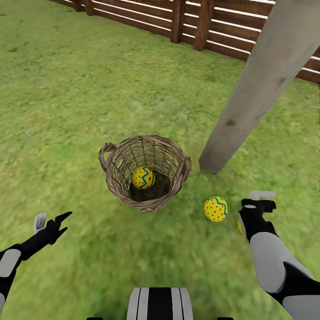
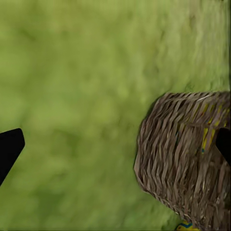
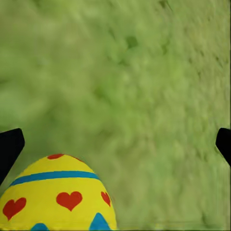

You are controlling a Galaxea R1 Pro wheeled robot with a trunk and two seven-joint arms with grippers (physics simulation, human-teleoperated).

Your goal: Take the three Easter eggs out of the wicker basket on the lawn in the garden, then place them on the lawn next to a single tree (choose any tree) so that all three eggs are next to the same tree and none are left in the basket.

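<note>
**Two eggs seem out, one left in basket**

R hand sits low at approx 4 o'clock in my head view, fingers spread wide, clamping nothing. In the R wrist cam both black fingertips sit far apart at the frame edges, w/ an egg lying on the grass below, nearer one tip, not pinched as far as I can tell. A sliver of yellow peeks out beside that wrist, prob. the same egg. Another egg lies on the lawn just beside the hand, toward 9 o'clock of it, and near the foot of the tree trunk, which leans up toward 1 o'clock.

L hand hovers at approx 8 o'clock, also wide open and empty; its cam looks across grass at the basket wall.

Wicker basket stands upright at centre, just beside the trunk base at its 9 o'clock. One egg rests on the basket floor.

My read: two eggs seem down by the tree, third to go. Next I'd reach into the basket, prob. w/ the L hand since it's free and close. Fence runs along 12 o'clock.
</note>
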